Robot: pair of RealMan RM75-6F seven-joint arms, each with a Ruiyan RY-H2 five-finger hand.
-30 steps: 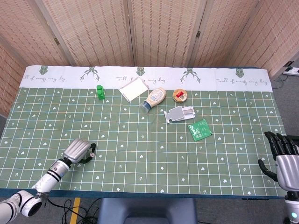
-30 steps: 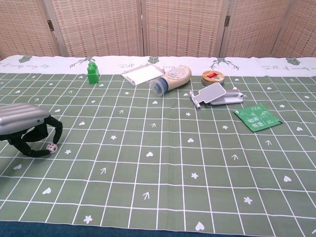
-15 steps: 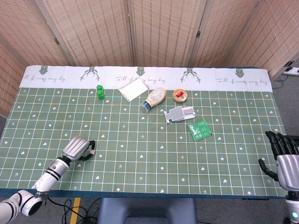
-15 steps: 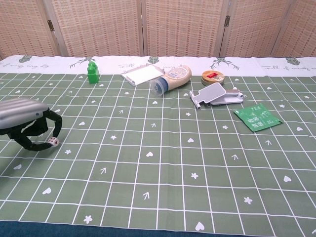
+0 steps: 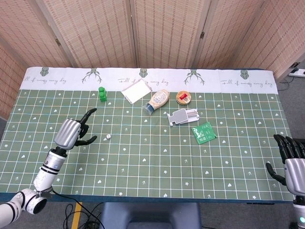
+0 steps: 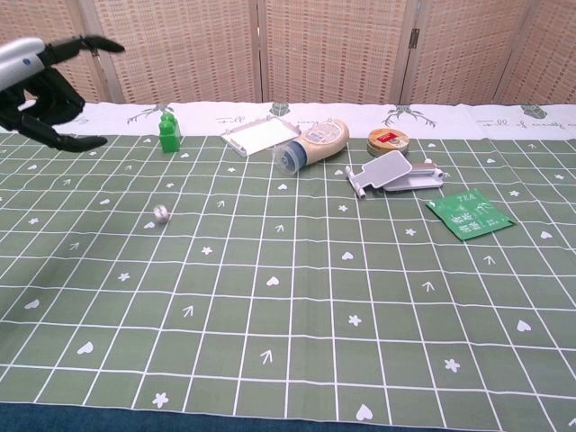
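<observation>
L hand [image 6: 45,90] raised above die [image 6: 161,213]

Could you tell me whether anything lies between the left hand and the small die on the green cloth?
Nothing visible does. The left hand is raised with its fingers spread and holds nothing; the die lies alone on the bare cloth just to its right. The nearest other thing, the green block, stands well behind, off that line.

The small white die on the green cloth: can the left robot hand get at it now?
Probably yes. The die lies alone just beside the raised, open left robot hand, with nothing between them.
</observation>
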